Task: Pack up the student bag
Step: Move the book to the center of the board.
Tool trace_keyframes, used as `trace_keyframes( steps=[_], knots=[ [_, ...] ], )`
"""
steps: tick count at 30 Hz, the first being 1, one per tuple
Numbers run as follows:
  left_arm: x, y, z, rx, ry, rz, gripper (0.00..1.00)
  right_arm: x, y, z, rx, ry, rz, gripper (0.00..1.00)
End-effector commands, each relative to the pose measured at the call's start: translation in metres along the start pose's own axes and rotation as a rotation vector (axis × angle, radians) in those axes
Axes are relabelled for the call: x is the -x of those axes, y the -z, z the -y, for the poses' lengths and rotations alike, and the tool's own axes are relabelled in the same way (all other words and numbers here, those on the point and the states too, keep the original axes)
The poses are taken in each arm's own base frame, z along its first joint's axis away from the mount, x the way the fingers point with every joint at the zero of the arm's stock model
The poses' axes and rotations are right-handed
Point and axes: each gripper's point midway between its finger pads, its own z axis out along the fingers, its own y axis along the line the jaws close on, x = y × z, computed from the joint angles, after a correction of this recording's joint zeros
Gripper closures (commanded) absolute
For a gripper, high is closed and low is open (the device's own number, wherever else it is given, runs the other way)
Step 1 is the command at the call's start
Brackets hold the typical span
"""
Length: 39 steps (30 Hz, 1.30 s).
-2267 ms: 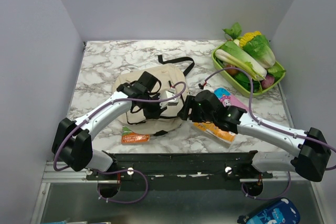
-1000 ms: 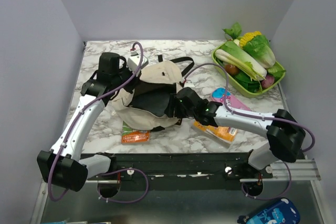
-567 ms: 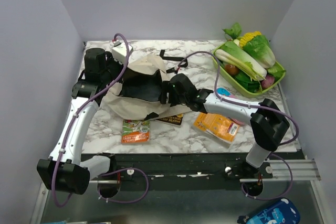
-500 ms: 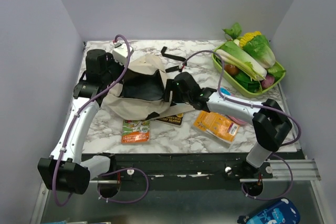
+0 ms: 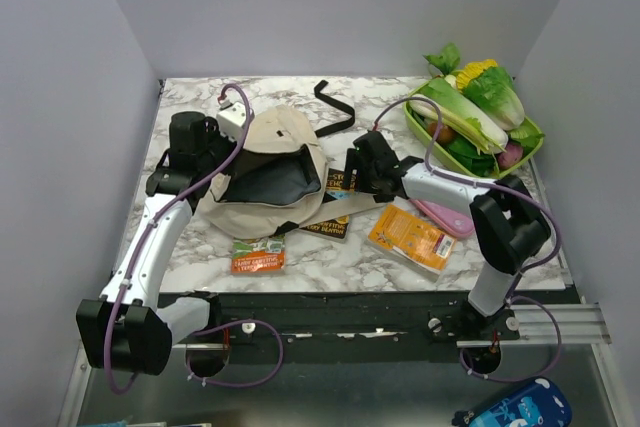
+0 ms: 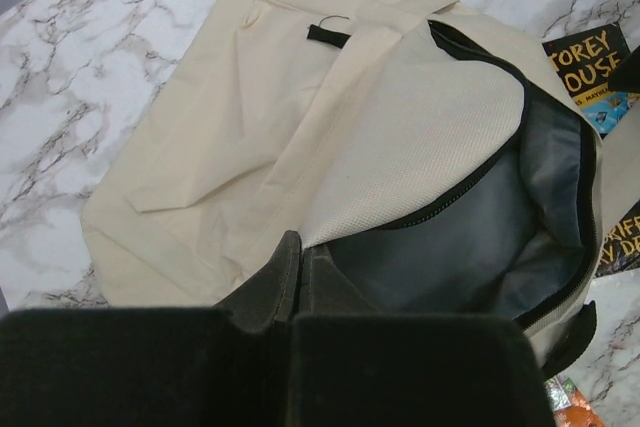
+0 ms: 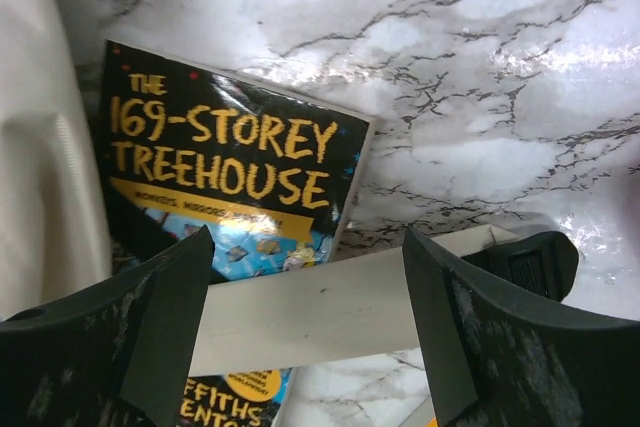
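The student bag (image 5: 262, 152) lies on the marble table left of centre, cream fabric with its mouth gaping and dark lining (image 6: 470, 237) showing. My left gripper (image 5: 217, 169) is shut on the rim of the bag's mouth (image 6: 297, 247), holding the flap up. My right gripper (image 5: 356, 173) stands open just right of the bag, low over a black book, "The 169-Storey Treehouse" (image 7: 230, 157). The bag's beige strap (image 7: 330, 312) runs across that book between the open fingers without being gripped. The bag's side fills the left edge of the right wrist view (image 7: 40, 147).
An orange book (image 5: 410, 237) and a pink item (image 5: 447, 217) lie right of the black book (image 5: 335, 205). A small orange-green book (image 5: 258, 257) sits near the front edge. A green tray of vegetables (image 5: 533, 152) stands back right. A black strap (image 5: 335, 107) trails behind the bag.
My right gripper came down just right of the bag and opened wider. The black book now shows on the table. My left gripper kept its hold as the bag shifted and settled.
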Motion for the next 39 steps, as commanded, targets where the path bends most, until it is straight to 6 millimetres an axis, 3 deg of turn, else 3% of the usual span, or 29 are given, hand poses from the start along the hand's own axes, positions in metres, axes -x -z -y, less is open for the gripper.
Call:
trace_keyframes(
  steps=[1,7,13,24,27,31,39],
  knots=[
    [-0.001,0.002,0.000,0.005,-0.014,0.030,1.00,-0.014,-0.016,0.010,-0.052,0.013,-0.060,0.15],
    [-0.018,-0.007,0.006,-0.026,0.004,-0.010,1.00,-0.024,-0.024,0.000,-0.011,-0.046,-0.103,0.20],
    [-0.028,-0.012,0.007,-0.037,0.000,-0.030,1.00,-0.007,-0.011,-0.024,0.102,-0.094,-0.051,0.24],
    [-0.051,-0.024,0.016,-0.075,0.021,-0.070,1.00,0.000,-0.001,-0.059,0.261,-0.141,-0.071,0.30],
    [-0.053,-0.024,0.016,-0.075,0.018,-0.072,1.00,0.003,-0.002,-0.048,0.187,-0.148,-0.057,0.30],
    [-0.052,-0.024,0.016,-0.077,0.018,-0.066,1.00,-0.008,-0.008,-0.026,0.096,-0.129,-0.065,0.28],
    [-0.048,-0.022,0.019,-0.088,0.023,-0.058,1.00,-0.027,-0.026,-0.008,0.021,-0.129,-0.092,0.29]
  ],
)
